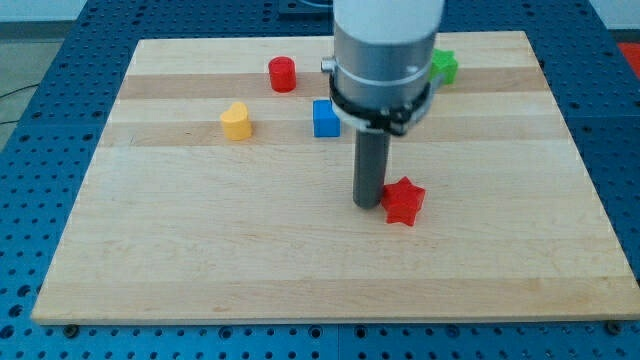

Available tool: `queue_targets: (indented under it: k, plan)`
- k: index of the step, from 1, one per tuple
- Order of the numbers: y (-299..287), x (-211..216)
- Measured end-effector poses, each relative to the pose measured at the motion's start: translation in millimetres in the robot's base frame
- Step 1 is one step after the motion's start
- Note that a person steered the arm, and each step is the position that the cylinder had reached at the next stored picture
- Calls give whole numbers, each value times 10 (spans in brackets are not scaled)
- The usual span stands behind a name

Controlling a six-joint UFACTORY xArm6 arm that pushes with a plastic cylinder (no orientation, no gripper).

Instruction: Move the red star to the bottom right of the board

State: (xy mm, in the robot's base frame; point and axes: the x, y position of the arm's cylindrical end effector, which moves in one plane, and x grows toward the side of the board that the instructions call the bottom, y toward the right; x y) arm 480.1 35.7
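The red star [404,200] lies on the wooden board [300,260], a little right of the middle. My tip [367,203] rests on the board right at the star's left side, touching or almost touching it. The rod rises straight up from there to the grey arm body [385,50], which hides part of the board's top middle.
A red cylinder [282,74] stands at the view's top, left of the arm. A blue cube [325,118] sits just left of the rod. A yellow block [237,121] lies further left. A green block [443,66] shows partly behind the arm at top right.
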Motion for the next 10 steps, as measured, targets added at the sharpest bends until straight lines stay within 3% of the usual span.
queue_targets:
  k: [1,2,3,4,5,6,8,9,10]
  plan:
    - [575,63]
    - [1130,534]
    - [639,80]
    - [341,405]
    - [675,905]
    - [1104,845]
    - [1013,794]
    - [1073,328]
    - [466,-342]
